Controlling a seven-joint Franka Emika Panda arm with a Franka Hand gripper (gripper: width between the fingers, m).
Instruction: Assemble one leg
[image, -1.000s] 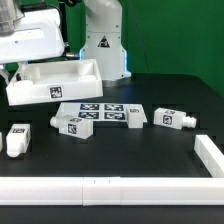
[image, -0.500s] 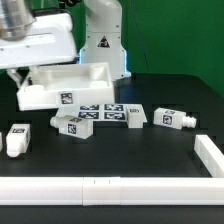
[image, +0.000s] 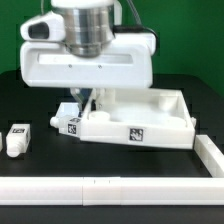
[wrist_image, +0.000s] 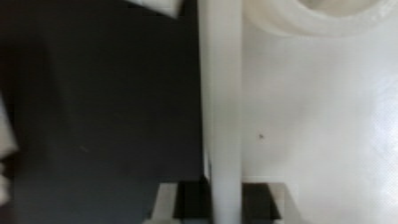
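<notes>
My gripper (image: 84, 103) is shut on the upright rim of the large flat white panel (image: 150, 118) and holds it tilted over the middle of the table. In the wrist view the rim (wrist_image: 217, 100) runs straight between my two dark fingers (wrist_image: 178, 203), and a round corner socket (wrist_image: 329, 15) shows on the panel. One leg (image: 17, 138), a small chunky white block with a tag, lies at the exterior view's left. A second leg (image: 68, 122) peeks out beside the panel. Other legs are hidden behind the panel.
A low white wall (image: 100, 190) runs along the front of the black table and turns up the exterior view's right side (image: 210, 152). The marker board is hidden behind the panel and my hand. A green backdrop stands behind.
My gripper has carried the panel from the back left toward the middle and the exterior view's right. It now covers the marker board and the legs that lay there.
</notes>
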